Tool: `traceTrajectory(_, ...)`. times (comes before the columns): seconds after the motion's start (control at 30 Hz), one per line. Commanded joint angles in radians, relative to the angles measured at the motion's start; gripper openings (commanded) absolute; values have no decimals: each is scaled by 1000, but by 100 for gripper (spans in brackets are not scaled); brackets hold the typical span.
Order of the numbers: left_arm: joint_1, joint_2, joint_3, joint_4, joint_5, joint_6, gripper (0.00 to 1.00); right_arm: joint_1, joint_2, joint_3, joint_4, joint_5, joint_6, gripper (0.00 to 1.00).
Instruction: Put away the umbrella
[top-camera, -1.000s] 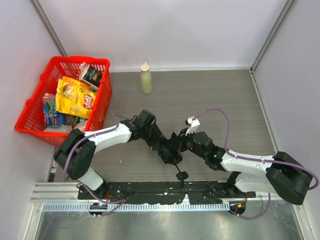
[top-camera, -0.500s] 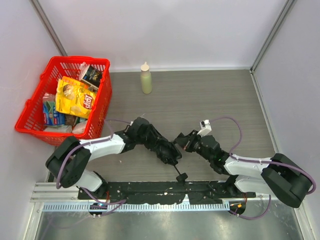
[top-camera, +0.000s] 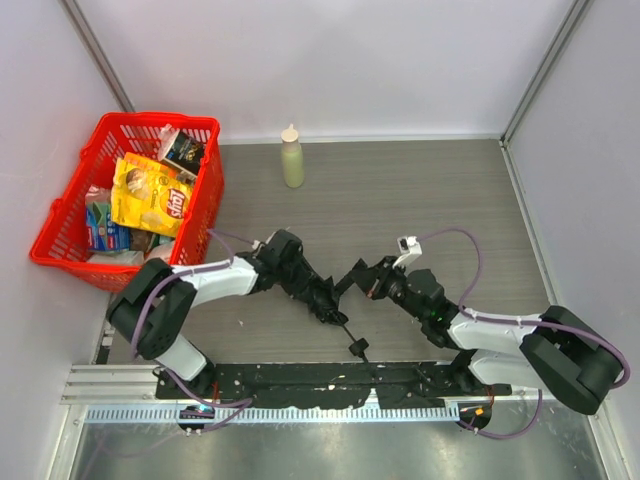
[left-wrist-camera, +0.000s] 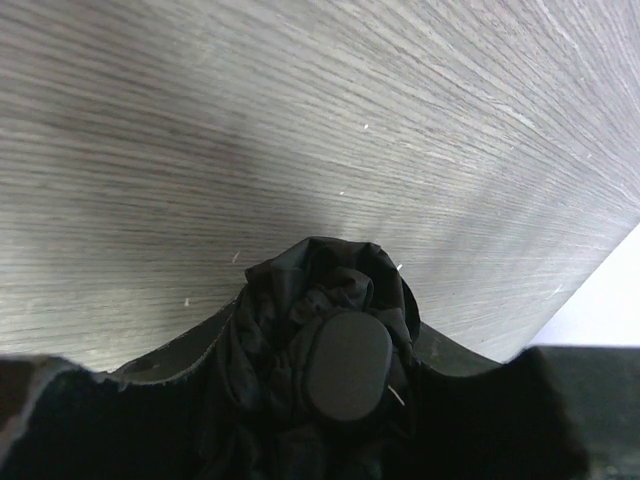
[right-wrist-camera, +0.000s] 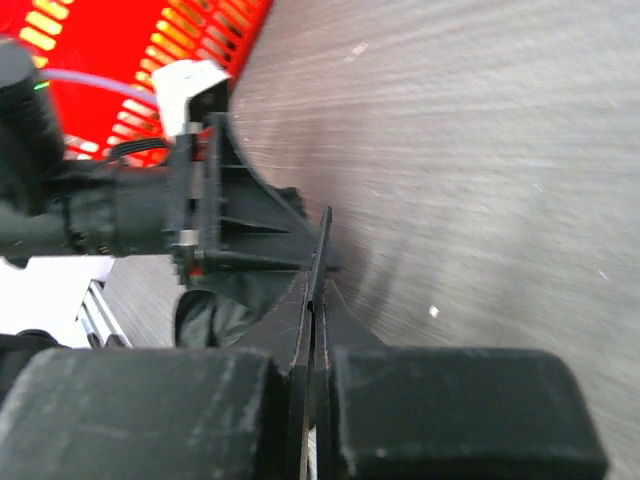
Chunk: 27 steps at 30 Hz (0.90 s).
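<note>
Pinching umbrella (left-wrist-camera: 310, 280) fabric, left claw (left-wrist-camera: 315, 365) and right claw (right-wrist-camera: 315, 300), plain only in wrist views.

A: Where is the umbrella (left-wrist-camera: 320, 300) lying?
B: It is lying on the table (top-camera: 430, 190), near the front edge at the middle, between the two arms. Its handle (top-camera: 357, 347) is pointing toward the rail (top-camera: 300, 385) in front.
A: And the grippers?
B: The left gripper (top-camera: 323, 299) is closing around the bundle from the left. The right gripper (top-camera: 352, 282) is meeting it from the right, pinching a thin edge of it.
A: The rest?
B: The basket (top-camera: 62, 235) is standing at the far left, with packets (top-camera: 150, 195) lying in it. The bottle (top-camera: 292, 158) is standing upright at the back, right of the basket and well apart from the umbrella.
</note>
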Motion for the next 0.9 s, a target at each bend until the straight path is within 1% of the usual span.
traceTrajectory(0.0,9,142,50,-438,-65,97,0,23,-2,169,173,-57,-199,1)
traceTrajectory(0.03,9,156,77,-481,-65,94,0,46,2,201,150,-115,-241,1)
traceTrajectory(0.13,9,194,142,-552,-31,72,0,89,45,333,104,-253,-279,1)
traceTrajectory(0.17,9,207,157,-573,-28,61,0,113,73,381,52,-308,-301,1)
traceTrajectory(0.3,9,239,199,-601,-2,35,0,224,134,453,-82,-362,-384,1)
traceTrajectory(0.47,6,276,252,-619,-7,31,0,287,205,453,-123,-376,-421,1)
traceTrajectory(0.6,-3,309,291,-642,-2,35,0,343,269,511,-256,-364,-509,1)
traceTrajectory(0.73,-5,329,308,-650,-1,37,0,351,326,524,-324,-306,-545,1)
traceTrajectory(0.87,-5,339,292,-638,1,25,0,371,351,505,-307,-309,-518,1)
